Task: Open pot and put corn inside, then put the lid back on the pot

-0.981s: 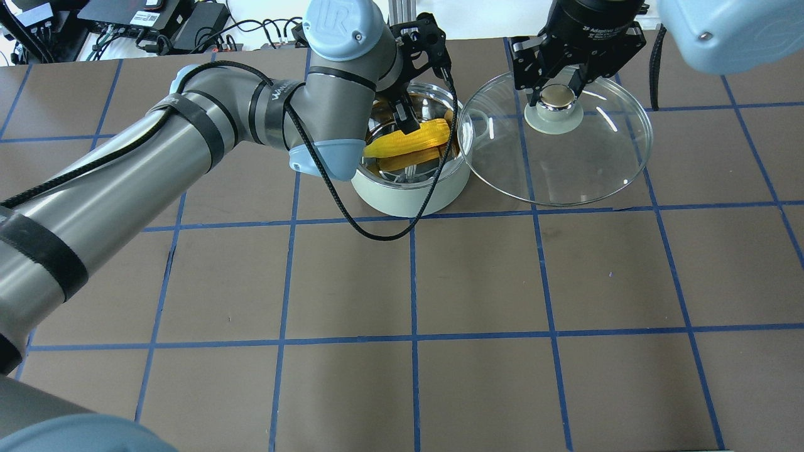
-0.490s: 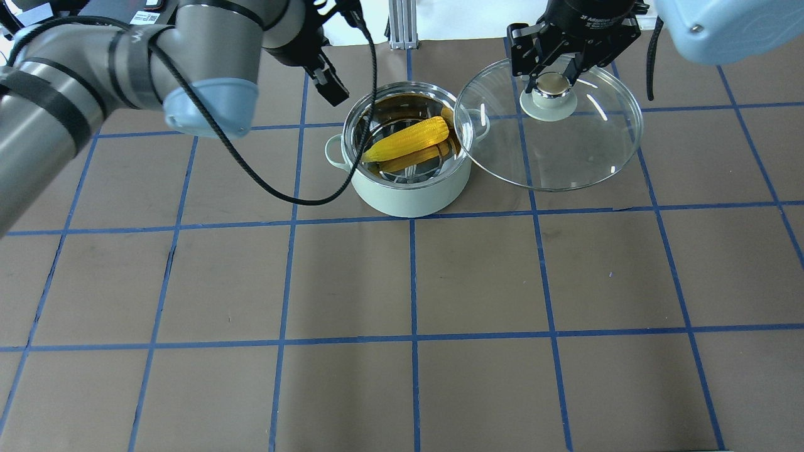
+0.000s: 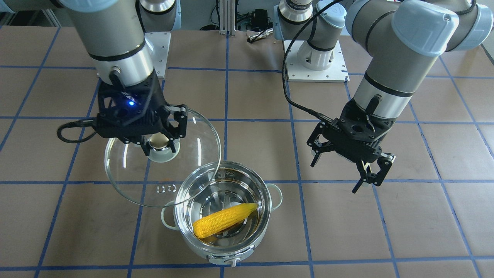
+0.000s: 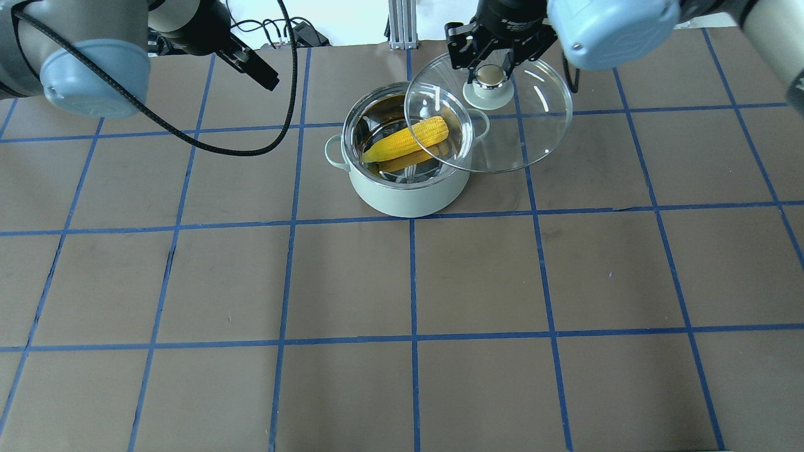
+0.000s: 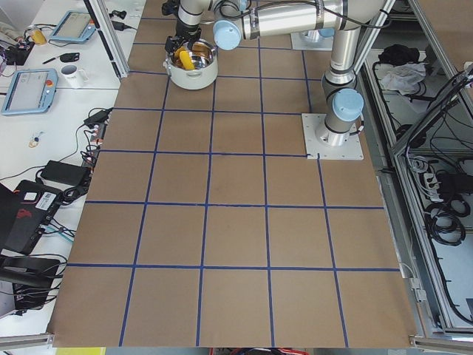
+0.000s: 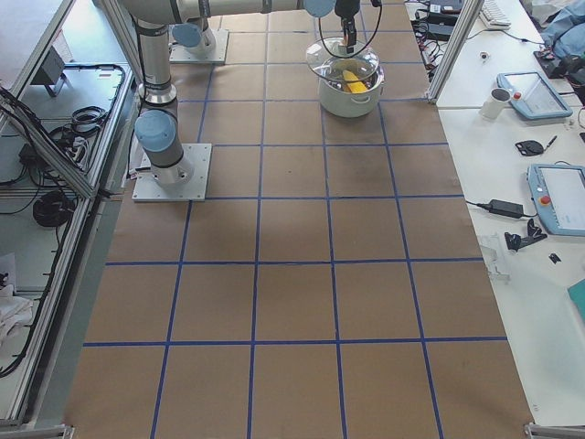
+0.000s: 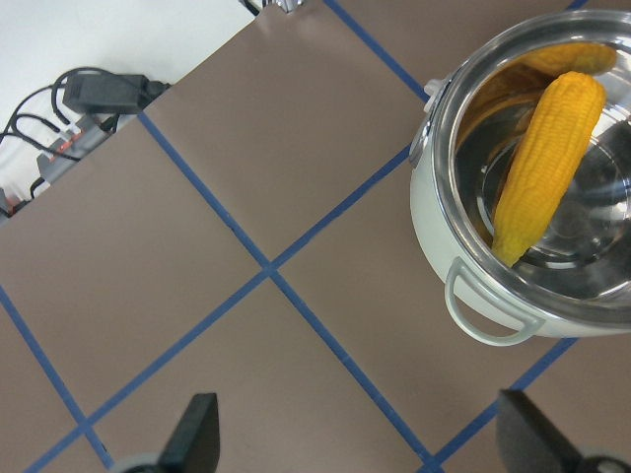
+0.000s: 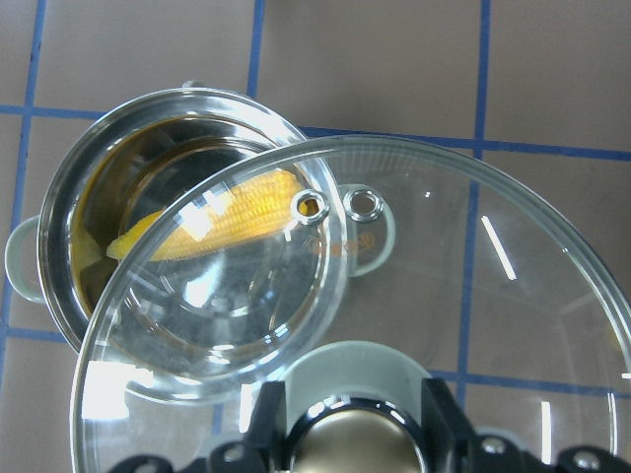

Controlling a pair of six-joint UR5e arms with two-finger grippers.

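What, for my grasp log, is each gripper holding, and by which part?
The right gripper holds the glass lid by its knob; the left gripper is open and empty.

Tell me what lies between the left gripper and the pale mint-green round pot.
Between left gripper and pot, only bare brown table with blue grid lines, in the front-facing view. Overhead, the left arm's own black cable hangs across that gap.
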